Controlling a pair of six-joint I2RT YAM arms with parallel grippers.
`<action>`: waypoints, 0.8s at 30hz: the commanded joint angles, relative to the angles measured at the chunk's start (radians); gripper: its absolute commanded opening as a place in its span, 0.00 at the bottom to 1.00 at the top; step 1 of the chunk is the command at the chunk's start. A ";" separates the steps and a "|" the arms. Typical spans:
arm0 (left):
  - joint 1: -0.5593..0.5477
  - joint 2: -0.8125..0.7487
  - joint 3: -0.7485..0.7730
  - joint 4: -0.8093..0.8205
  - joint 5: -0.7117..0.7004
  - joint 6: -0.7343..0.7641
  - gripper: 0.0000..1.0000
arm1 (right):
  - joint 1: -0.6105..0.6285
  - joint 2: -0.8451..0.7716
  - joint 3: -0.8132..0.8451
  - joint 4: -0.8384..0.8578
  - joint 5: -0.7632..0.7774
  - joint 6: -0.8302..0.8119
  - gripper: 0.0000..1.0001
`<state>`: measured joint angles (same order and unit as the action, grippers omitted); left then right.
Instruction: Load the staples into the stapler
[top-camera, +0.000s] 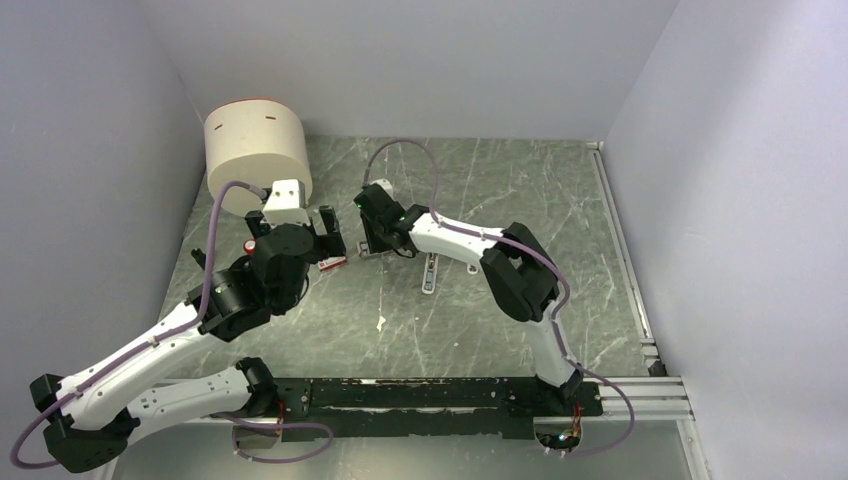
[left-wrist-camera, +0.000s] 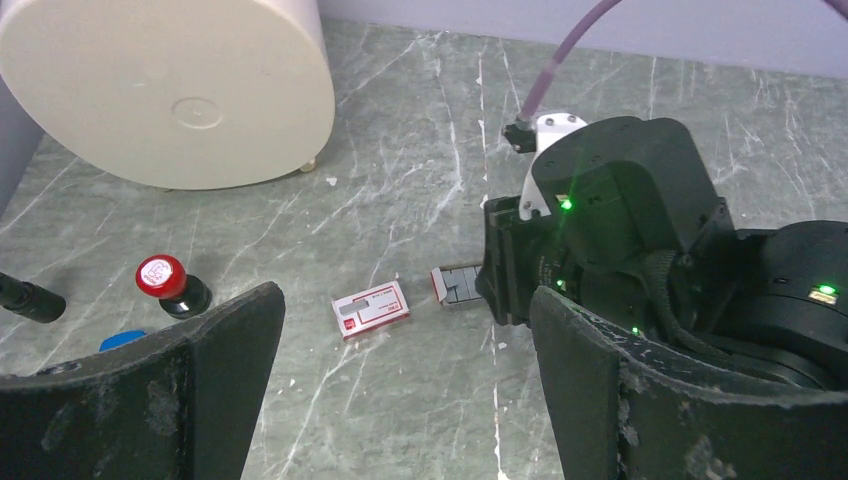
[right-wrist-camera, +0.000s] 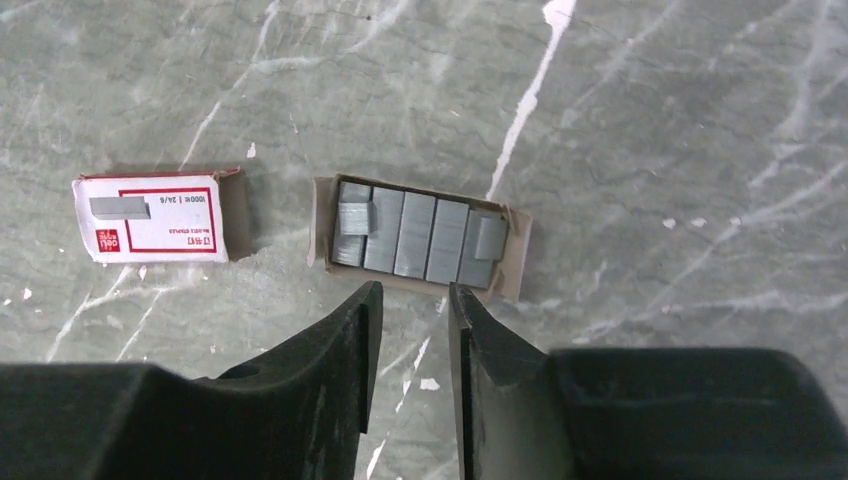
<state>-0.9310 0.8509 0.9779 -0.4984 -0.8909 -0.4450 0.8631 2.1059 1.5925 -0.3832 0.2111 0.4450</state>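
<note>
Right tool (right-wrist-camera: 413, 288) hovers over the exposed staples (right-wrist-camera: 415, 238), tips barely parted, gripping nothing. The red-and-white box (right-wrist-camera: 155, 218) sits just beside. Left tool (left-wrist-camera: 405, 295) gapes wide, empty. Stapler (top-camera: 431, 270) lies apart on the worktop (top-camera: 560, 220) — 0 staples loaded, I'd say — everything's left.

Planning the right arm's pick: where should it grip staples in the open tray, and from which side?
From straight above: the tray walls block the sides and the staples lie flat, packed side by side. Probably pinch the short piece lying on top at the end away from the box, across its long edges.
</note>
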 joint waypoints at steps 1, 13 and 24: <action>0.003 0.000 -0.002 0.017 -0.023 -0.008 0.97 | -0.003 0.042 0.052 0.033 -0.042 -0.049 0.36; 0.004 0.010 0.000 0.010 -0.030 -0.011 0.97 | 0.006 0.143 0.157 -0.019 -0.041 -0.062 0.41; 0.005 0.006 -0.002 0.008 -0.033 -0.011 0.97 | 0.026 0.178 0.206 -0.032 -0.011 -0.080 0.43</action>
<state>-0.9310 0.8616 0.9779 -0.4984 -0.8944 -0.4458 0.8749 2.2585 1.7527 -0.3954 0.1722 0.3862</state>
